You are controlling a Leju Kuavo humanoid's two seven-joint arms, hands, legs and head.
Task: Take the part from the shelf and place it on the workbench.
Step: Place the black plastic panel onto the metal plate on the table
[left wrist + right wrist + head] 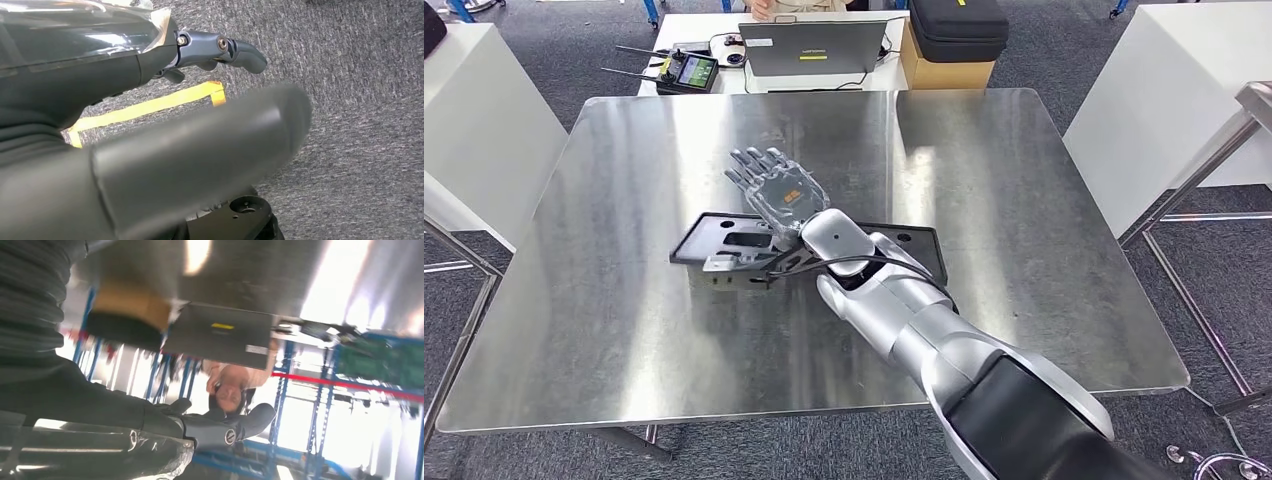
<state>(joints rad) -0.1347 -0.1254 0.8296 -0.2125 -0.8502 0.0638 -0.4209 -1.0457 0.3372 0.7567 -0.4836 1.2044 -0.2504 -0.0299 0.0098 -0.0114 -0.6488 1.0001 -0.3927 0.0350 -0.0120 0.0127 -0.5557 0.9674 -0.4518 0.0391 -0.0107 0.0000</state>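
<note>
The part [714, 238], a flat black plate, lies on the steel workbench [1024, 200] near the middle. My right arm reaches over it from the lower right. My right hand [776, 190] hovers just past the part's far edge with its fingers stretched out and nothing in them. The right wrist view shows the dark fingers [220, 430] extended with nothing in them. My left hand [220, 50] hangs over grey carpet, fingers loosely extended, holding nothing.
A table beyond the workbench carries a laptop [812, 45], a controller [686, 70] and a black case [957, 28] on a cardboard box. A person [794, 8] sits behind the laptop. White tables [474, 120] flank both sides; a metal frame [1214, 160] stands right.
</note>
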